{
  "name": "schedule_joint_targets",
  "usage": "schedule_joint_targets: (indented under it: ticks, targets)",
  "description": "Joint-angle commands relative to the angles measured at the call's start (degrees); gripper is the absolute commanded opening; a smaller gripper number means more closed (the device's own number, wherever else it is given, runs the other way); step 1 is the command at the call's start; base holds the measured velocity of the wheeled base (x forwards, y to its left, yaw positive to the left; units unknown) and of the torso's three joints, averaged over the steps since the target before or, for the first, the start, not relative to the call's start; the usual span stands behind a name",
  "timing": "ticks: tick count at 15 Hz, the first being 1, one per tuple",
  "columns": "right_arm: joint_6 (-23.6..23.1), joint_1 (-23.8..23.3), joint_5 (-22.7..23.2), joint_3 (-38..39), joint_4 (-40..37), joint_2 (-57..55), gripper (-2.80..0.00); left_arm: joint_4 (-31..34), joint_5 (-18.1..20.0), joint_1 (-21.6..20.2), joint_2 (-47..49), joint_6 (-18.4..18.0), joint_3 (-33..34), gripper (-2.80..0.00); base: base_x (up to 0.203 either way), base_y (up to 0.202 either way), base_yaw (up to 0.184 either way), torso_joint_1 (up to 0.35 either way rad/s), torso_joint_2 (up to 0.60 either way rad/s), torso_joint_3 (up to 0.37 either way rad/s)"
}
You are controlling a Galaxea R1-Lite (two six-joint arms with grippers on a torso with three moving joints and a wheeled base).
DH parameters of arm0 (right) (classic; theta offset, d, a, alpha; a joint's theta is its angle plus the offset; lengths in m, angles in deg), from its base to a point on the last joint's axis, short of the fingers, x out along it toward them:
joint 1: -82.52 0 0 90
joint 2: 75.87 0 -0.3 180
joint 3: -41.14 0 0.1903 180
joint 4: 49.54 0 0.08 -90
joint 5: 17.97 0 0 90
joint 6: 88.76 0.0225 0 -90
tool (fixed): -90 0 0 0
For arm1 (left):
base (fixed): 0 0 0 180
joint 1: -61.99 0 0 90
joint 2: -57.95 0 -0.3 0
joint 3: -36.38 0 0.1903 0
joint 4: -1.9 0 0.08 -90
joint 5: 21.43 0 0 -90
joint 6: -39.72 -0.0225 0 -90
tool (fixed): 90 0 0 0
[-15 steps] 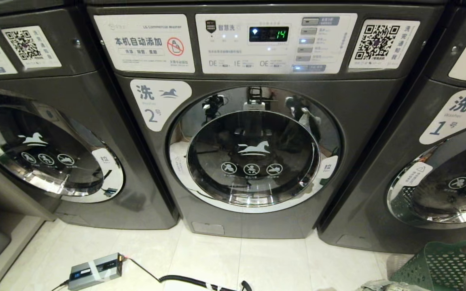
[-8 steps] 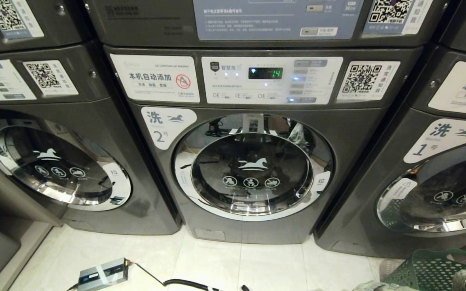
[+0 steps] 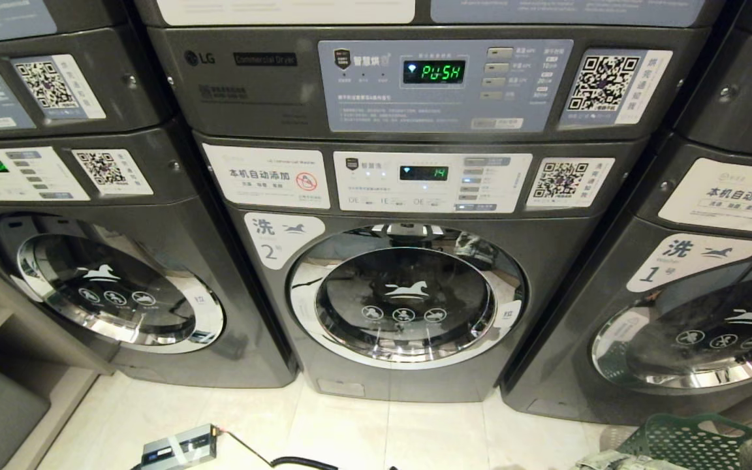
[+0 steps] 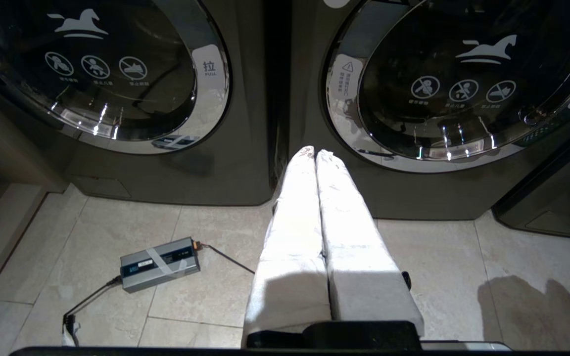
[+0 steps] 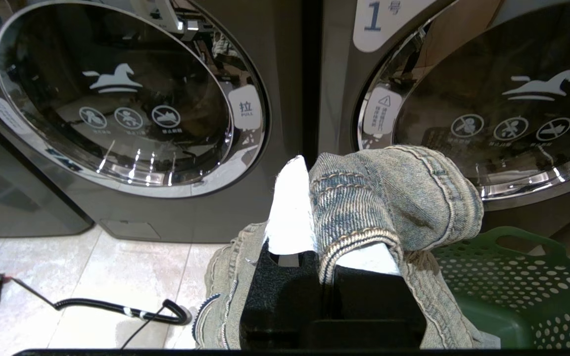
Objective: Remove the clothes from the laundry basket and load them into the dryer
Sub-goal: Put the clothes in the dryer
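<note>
The right gripper is clamped on a piece of faded denim clothing, which drapes over its fingers and hangs down beside the wrist. The dryer this load belongs in lies up and ahead: its control panel, reading PUSH, sits directly above the middle washer marked 2, so its drum must be higher than anything now visible. Judged from that, the coming move is a lift, not a reach forward; the washer door at gripper level is the wrong target.

The denim has no clear long axis, being bunched over the fingers, and the trailing fold may snag on a door rim. The right arm is the nearer one, since it already carries the cloth. The left gripper hangs empty with its fingers pressed together, pointing at the seam between two washers.

The green laundry basket stands on the tiled floor at the near right, just beside the carried denim. A grey power brick and its cable lie on the floor to the near left. Three stacked machines fill the far wall.
</note>
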Motion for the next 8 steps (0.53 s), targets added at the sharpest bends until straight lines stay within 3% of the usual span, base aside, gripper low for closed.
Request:
schedule_joint_targets:
  ticks: [1, 8]
  targets:
    - [0.04, 0.0, -0.02, 0.35, 0.02, -0.09, -2.8, 0.04, -0.01, -0.01, 0.0, 0.01, -0.01, -2.8, 0.0, 0.0, 0.0, 0.232, -0.55, -0.31]
    - [0.04, 0.0, -0.02, 0.35, 0.02, -0.09, -2.8, 0.04, 0.16, -0.01, 0.0, -0.17, -0.01, -2.8, 0.0, 0.0, 0.0, 0.265, -0.59, -0.329]
